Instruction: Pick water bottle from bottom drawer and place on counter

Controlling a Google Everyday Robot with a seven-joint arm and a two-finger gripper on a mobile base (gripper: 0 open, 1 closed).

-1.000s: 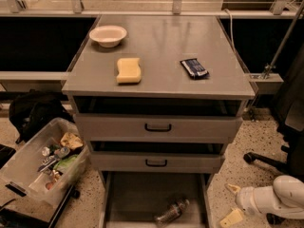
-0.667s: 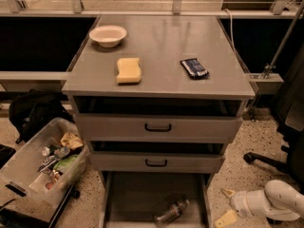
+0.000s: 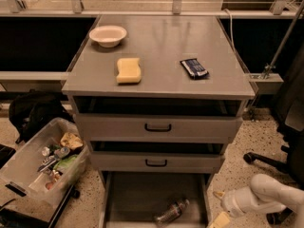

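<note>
The water bottle (image 3: 172, 213) lies on its side at the bottom centre of the frame, on the flat floor of the pulled-out bottom drawer (image 3: 135, 196). It sits slanted, right of the drawer's middle, a small clear crinkled thing with a dark band, and it has not budged since a second ago. What has changed is the white, smooth-shelled arm (image 3: 259, 199) in the lower right corner. It has slid a little to the left and now sits nearer the drawer's right wall, and the pale tan gripper (image 3: 219, 219) at its end has gone with it. The gripper hangs low, outside the drawer, just beside that wall and apart from the bottle. It is open. The drawer itself is a wide, shallow grey metal tray. Above it are two closed grey drawer fronts (image 3: 118, 144), each with a slim black handle. The counter (image 3: 161, 42) on top is a matte grey rectangle with a faint sheen, filling the upper middle of the frame. On it sit a spongy yellow block (image 3: 128, 70) left of centre, a round cream bowl (image 3: 108, 34) further back on the left, and a flat dark blue snack packet (image 3: 194, 68) on the right. All three are exactly where they were. At lower left a translucent plastic bin (image 3: 23, 167) of mixed scraps stands on the speckled floor (image 3: 240, 163), with a black bag (image 3: 33, 110) behind it.
</note>
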